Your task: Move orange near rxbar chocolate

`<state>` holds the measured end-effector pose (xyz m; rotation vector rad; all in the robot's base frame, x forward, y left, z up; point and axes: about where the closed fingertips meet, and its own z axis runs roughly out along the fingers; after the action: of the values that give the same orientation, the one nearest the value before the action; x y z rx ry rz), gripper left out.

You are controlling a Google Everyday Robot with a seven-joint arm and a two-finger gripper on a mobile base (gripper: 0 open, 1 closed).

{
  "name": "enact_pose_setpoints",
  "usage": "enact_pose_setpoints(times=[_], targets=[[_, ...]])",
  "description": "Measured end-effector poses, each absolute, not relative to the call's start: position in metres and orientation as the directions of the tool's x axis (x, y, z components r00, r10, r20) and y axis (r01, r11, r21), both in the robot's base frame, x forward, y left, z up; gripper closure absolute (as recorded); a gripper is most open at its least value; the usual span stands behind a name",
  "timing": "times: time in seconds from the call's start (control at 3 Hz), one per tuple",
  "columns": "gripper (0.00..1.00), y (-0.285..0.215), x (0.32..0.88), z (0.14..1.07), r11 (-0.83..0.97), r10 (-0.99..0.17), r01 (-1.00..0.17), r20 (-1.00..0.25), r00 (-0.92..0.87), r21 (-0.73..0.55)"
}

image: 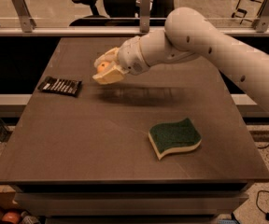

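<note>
Orange peel shows only as a small patch between pale fingers: the orange (102, 67) sits clamped in the gripper (106, 70), whose jaws pinch it from either side. It is carried above the dark table (102, 139), over the left half, with a soft shadow on the surface beneath. The rxbar chocolate (60, 85) lies flat to the left of it and a little nearer me, close but apart.

From where I stand the fruit looks light and firm, with a smooth skin that could slip or roll. I judge that a grip across its widest part is the safe one, and that it needs setting down gently so it does not roll off toward the edge. A hard squeeze would bruise it.

Most of the orange is covered by the fingers, so I cannot tell how deep it sits in the grip. The white marks on the bar are too small to read. The arm (209, 45) runs out of sight at the right. A green-and-yellow sponge (174, 136) lies well apart on the right side.
</note>
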<state>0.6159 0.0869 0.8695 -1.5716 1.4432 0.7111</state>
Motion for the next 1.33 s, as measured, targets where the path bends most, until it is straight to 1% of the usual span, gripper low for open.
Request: enact_pose_setpoints(times=[0.67, 1.33], targets=[[1.00, 0.115, 0.611, 0.864, -0.003, -0.454, -0.977, -0.870, 0.190, -0.212], [1.00, 0.127, 0.606, 0.852, -0.014, -0.430, -0.982, -0.886, 0.174, -0.187]])
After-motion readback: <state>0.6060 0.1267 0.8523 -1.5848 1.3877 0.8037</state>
